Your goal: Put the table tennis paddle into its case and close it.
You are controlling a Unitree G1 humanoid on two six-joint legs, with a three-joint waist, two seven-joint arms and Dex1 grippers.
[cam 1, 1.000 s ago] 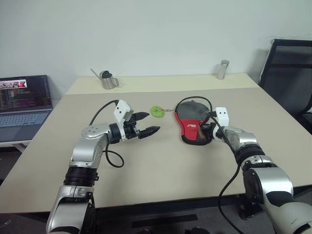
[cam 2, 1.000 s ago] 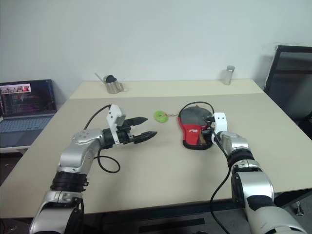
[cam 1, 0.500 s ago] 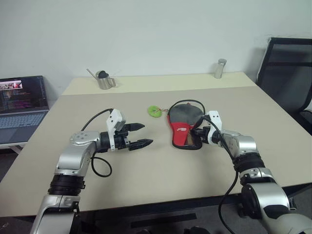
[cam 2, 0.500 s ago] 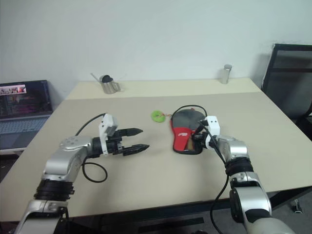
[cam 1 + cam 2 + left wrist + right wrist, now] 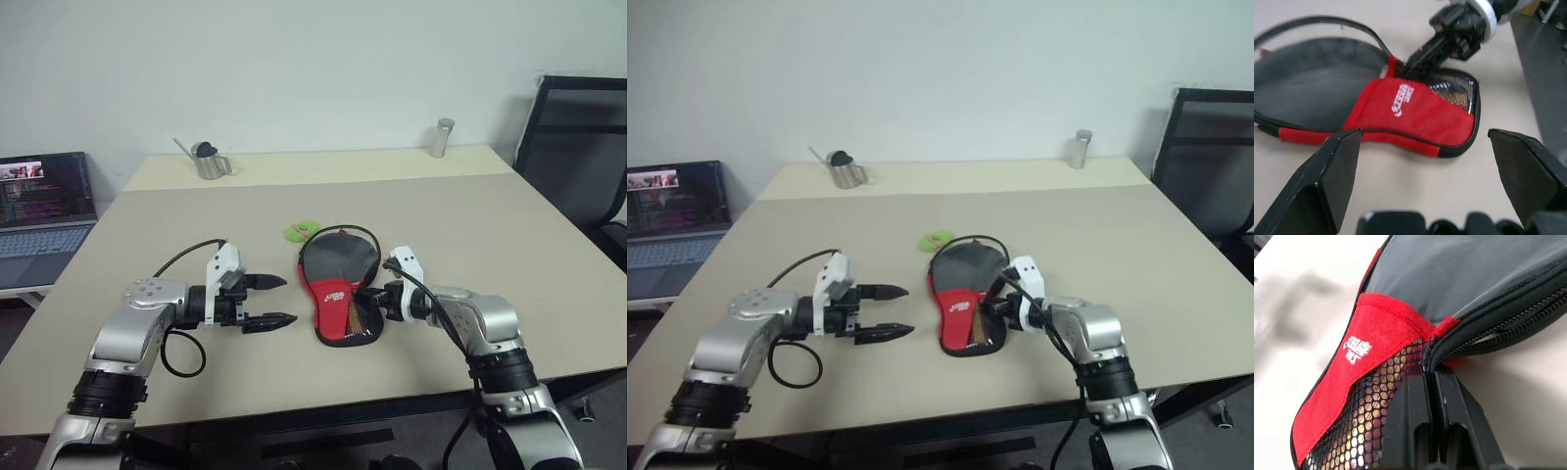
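Now that we look at the table (image 5: 470, 225) again, the case (image 5: 338, 289) lies closer to us and more to our left than it did a moment ago. Back then it lay farther out, over by our right side. Our right gripper (image 5: 377, 299) has pulled it in by its edge. Our left arm has drawn back a bit as well. This is good for the job, we think, because both of our arms can now reach the case.

Our right gripper has its two black fingers (image 5: 1422, 431) pressed together on the edge of the case, right at the zipper seam by the mesh pocket (image 5: 1371, 421). Its arm is bent in across the table, and the gripper points toward our left and a little down.

Our left gripper (image 5: 269, 301) has its fingers wide apart and holds nothing. It hangs just above the table, near the narrow red end of the case but not touching it, and points across toward our right.

The zipper along the round end looks partly undone. We cannot tell if the table tennis paddle is inside, but something light shows through the mesh. A small green tag (image 5: 302, 231) lies on the table just past the round end.

We think the zipper is not shut yet.
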